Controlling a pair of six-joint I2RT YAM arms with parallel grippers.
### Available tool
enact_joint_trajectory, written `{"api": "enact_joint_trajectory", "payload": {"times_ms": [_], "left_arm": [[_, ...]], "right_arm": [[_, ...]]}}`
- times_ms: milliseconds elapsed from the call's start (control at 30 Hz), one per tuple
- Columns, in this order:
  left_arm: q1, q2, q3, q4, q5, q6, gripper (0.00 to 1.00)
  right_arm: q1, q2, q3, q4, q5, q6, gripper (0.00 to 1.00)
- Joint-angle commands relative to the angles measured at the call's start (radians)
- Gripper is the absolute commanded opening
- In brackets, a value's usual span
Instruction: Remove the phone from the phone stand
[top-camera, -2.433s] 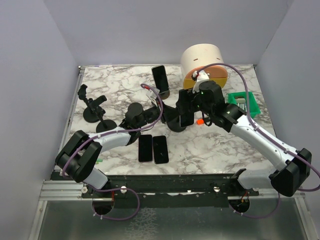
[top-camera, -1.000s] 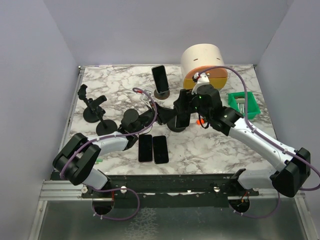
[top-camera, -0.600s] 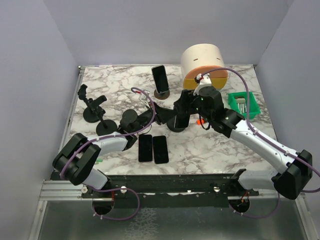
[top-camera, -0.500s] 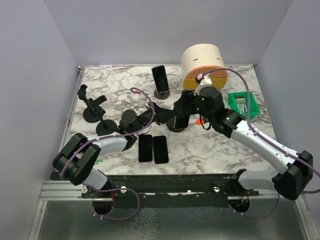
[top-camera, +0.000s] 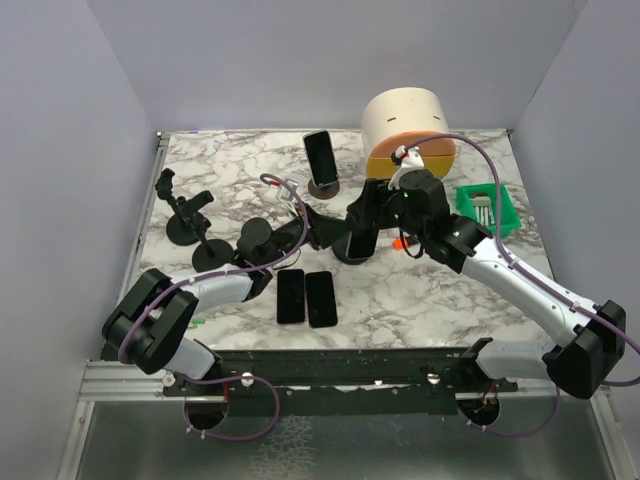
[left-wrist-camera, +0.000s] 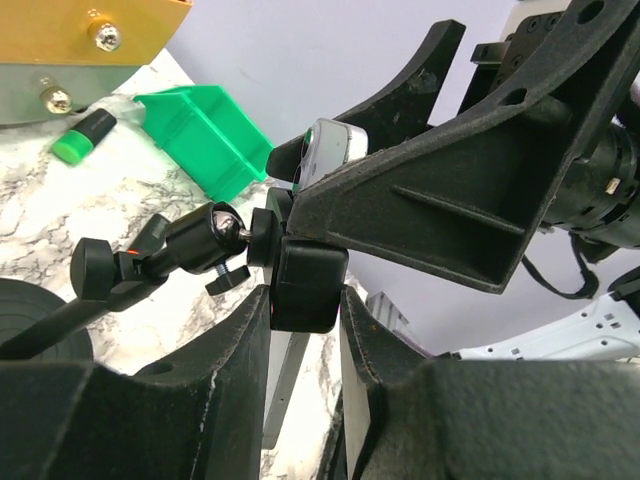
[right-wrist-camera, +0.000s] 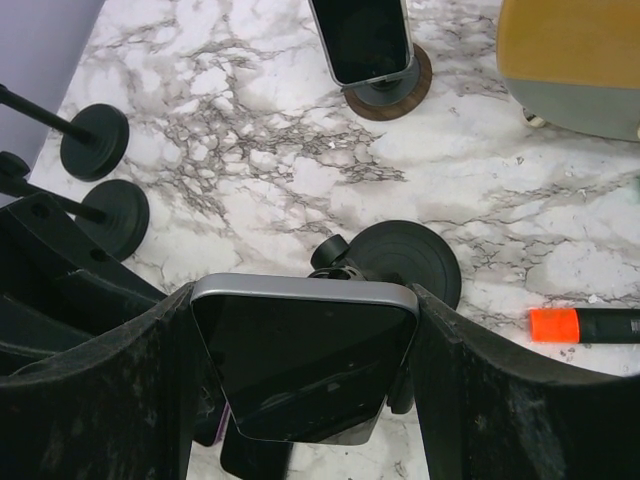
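Black glass in a silver rim: the phone (right-wrist-camera: 305, 355), one item, upright, screen dark and unmarked, corners rounded, no case that I can see. It sits at mid-table on the stand (right-wrist-camera: 405, 262), a black disc base with a ball-jointed arm, and as far as I can judge it is not yet out of the holder. The right gripper (right-wrist-camera: 305, 400) is spread wide, its two fingers pressed to the phone's long edges. The change over the last couple of seconds is on this side. The left gripper (left-wrist-camera: 305, 325) was already at the stand and now sits nearly closed, its fingers pinching the black holder block (left-wrist-camera: 305, 290) behind the phone. In the last second neither arm has shifted much. I read that as the stand braced and the phone gripped, so the lift can start. The risk I see is the stand coming up with the phone if that brace slips. Two more phones (top-camera: 305, 297) lie flat nearer me, well apart from the work.
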Motion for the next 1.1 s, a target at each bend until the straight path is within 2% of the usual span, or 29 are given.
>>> {"api": "enact_joint_trajectory", "payload": {"times_ms": [0, 67, 133, 367, 533, 833, 1067], "left_arm": [[0.031, -0.049, 0.024, -0.157, -0.098, 0.139, 0.41], [0.016, -0.067, 0.036, -0.188, -0.104, 0.178, 0.50], [0.006, -0.083, 0.050, -0.222, -0.112, 0.215, 0.55], [-0.068, -0.131, 0.114, -0.379, -0.181, 0.404, 0.59], [-0.126, -0.152, 0.136, -0.429, -0.242, 0.507, 0.63], [-0.194, -0.130, 0.206, -0.549, -0.418, 0.613, 0.60], [-0.207, -0.104, 0.232, -0.565, -0.474, 0.623, 0.49]], "right_arm": [[-0.028, 0.017, 0.062, -0.162, 0.043, -0.044, 0.00], [-0.028, 0.028, 0.081, -0.171, 0.042, -0.043, 0.00], [-0.028, 0.040, 0.102, -0.181, 0.043, -0.043, 0.00], [-0.028, 0.070, 0.145, -0.209, 0.045, -0.043, 0.00], [-0.028, 0.083, 0.165, -0.225, 0.042, -0.041, 0.00], [-0.027, 0.095, 0.187, -0.239, 0.032, -0.041, 0.00], [-0.027, 0.094, 0.181, -0.235, 0.033, -0.043, 0.00]]}}
